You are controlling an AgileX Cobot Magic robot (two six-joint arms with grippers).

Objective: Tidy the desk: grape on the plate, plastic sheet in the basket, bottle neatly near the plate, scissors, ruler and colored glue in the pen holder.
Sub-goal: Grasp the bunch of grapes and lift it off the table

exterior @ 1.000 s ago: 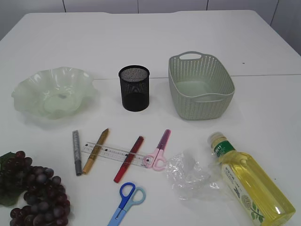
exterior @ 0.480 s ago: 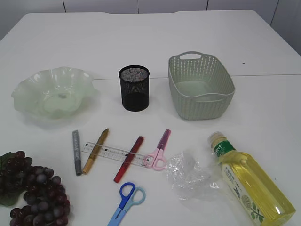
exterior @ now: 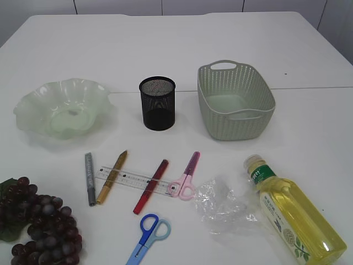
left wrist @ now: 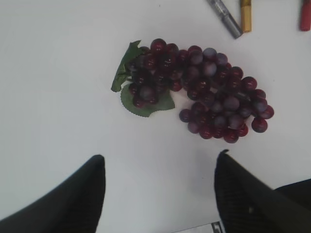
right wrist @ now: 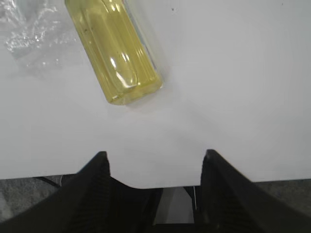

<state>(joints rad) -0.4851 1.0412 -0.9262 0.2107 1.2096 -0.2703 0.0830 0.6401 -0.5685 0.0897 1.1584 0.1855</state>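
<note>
Grape (left wrist: 199, 90) lies ahead of empty, spread left gripper (left wrist: 159, 167).

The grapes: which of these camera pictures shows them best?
The left wrist view: the whole grape bunch with its leaves lies in plain sight, ahead of the open left gripper. The exterior view cuts the bunch off at the frame's corner. The right wrist view shows none.

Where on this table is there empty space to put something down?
The far stretch behind the plate, pen holder and basket is bare, as is the right edge beyond the basket. The front is crowded: grapes, ruler, scissors, plastic sheet, bottle.
</note>
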